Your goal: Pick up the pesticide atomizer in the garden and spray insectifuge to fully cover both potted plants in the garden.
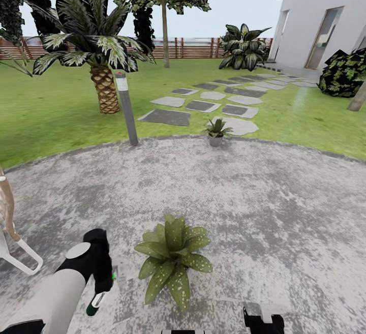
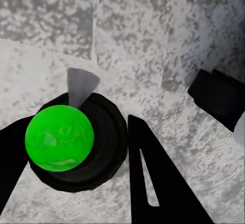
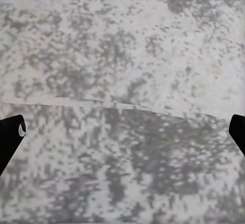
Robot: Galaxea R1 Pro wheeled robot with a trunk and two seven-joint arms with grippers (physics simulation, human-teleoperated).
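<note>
The left tool [image 1: 100,293] grips the pesticide atomizer [image 1: 95,303] just beside the near potted plant [image 1: 172,257] — best aim its nozzle across every leaf — while the right tool [image 3: 122,127] hangs wide.

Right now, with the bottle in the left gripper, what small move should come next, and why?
Probably swing the left gripper toward the near potted plant with speckled green leaves and aim the slender atomizer with the green top at it. The fingers already flank the bottle, and the plant stands just beside it on the grey speckled patio.
</note>
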